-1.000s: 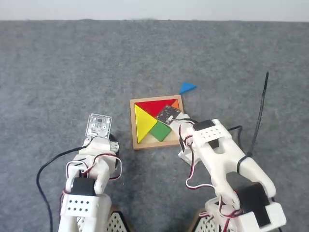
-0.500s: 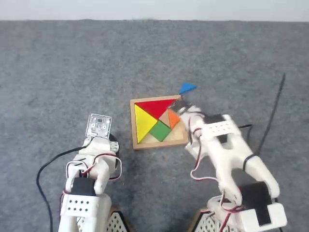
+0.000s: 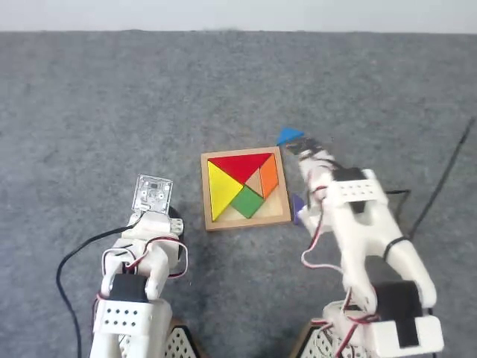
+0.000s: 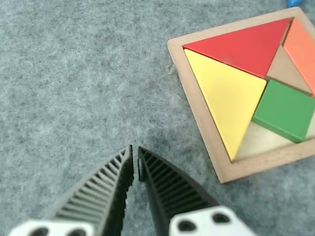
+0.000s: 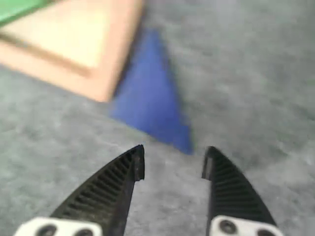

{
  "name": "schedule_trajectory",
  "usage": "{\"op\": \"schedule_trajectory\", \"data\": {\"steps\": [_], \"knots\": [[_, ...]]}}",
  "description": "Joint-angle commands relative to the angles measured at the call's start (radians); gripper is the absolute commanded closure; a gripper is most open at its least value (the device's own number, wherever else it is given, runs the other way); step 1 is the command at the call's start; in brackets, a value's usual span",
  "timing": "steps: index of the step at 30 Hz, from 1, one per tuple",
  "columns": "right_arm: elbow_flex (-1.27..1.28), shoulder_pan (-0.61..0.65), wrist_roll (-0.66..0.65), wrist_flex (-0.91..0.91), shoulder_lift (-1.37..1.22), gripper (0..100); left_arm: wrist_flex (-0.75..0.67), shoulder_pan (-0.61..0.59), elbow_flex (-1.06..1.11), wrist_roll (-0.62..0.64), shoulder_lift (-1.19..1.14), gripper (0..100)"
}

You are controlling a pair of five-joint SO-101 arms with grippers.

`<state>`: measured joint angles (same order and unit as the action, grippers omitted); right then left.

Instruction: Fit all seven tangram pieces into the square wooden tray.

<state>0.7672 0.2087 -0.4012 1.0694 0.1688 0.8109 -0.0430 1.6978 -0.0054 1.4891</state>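
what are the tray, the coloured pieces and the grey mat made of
The tray looks like pale bare wood, by its faint grain. The yellow piece and red piece are likely wood too, under smooth opaque paint; their thick square-cut edges suggest it. The grey mat seems felt or short-pile carpet, by its fuzzy mottled surface.

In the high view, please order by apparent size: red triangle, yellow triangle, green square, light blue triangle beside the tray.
Largest: the red triangle and the yellow triangle, which look alike, so I do not rank them.
Then the green square.
Smallest: the light blue triangle.
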Motion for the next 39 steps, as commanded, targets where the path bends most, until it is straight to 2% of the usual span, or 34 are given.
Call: {"op": "schedule_trajectory", "data": {"steps": [1,8,15,21,25,32,39], "knots": [[-0.06,0.122,0.005,0.054,0.099,70.5,0.005,-0.003,-0.008,0.006,0.012,98],[-0.048,0.131,0.012,-0.015,0.101,68.8,0.005,-0.003,-0.008,0.006,0.012,98],[-0.044,0.136,0.015,-0.117,-0.024,68.8,0.005,-0.003,-0.008,0.006,0.012,98],[-0.046,0.188,0.044,-0.147,-0.077,68.9,0.005,-0.003,-0.008,0.006,0.012,98],[-0.046,0.171,0.087,-0.165,-0.082,69.1,0.005,-0.003,-0.008,0.006,0.012,98],[-0.041,0.094,0.092,-0.168,-0.082,82.7,0.005,-0.003,-0.008,0.006,0.012,98],[-0.041,0.088,0.089,-0.183,-0.124,82.9,0.005,-0.003,-0.008,0.006,0.012,98]]}}
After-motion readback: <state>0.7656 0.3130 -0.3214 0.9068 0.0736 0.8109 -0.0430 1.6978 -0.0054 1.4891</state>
